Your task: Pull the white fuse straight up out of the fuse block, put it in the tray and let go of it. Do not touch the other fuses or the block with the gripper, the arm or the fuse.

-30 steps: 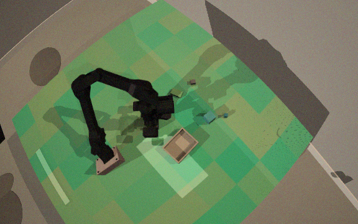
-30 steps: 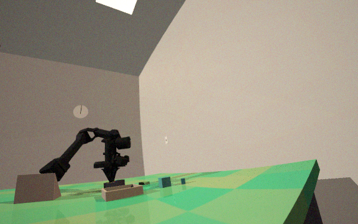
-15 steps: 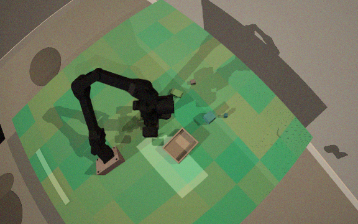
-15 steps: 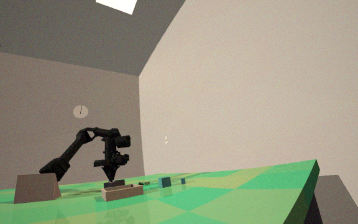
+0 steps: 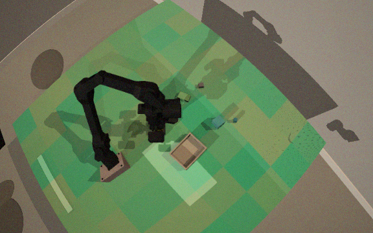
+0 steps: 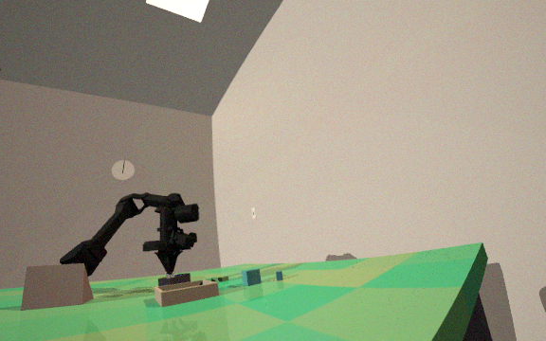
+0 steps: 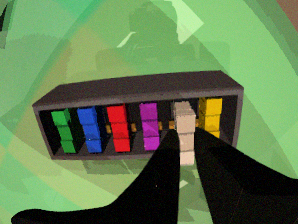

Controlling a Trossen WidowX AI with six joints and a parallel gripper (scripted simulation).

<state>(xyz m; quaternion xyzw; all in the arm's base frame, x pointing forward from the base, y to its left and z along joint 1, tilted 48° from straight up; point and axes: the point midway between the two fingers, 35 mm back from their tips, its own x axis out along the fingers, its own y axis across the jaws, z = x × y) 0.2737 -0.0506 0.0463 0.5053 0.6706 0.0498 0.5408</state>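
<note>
Fingers of the gripper are clamped on the white fuse [image 7: 184, 129], which sits between the purple fuse [image 7: 149, 125] and yellow fuse [image 7: 213, 116] in the fuse block [image 7: 140, 90]; the narrow pinch avoids those neighbours. The tray [image 5: 188, 151] waits nearby on the tabletop [image 5: 254, 162].

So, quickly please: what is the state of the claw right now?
Claw: closed on the white fuse, which sits in the fuse block.

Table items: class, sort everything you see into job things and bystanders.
Job: white fuse, held in the gripper; fuse block; tray.
Lying about: blue cube, small blue cube, olive block, brown cube.
</note>
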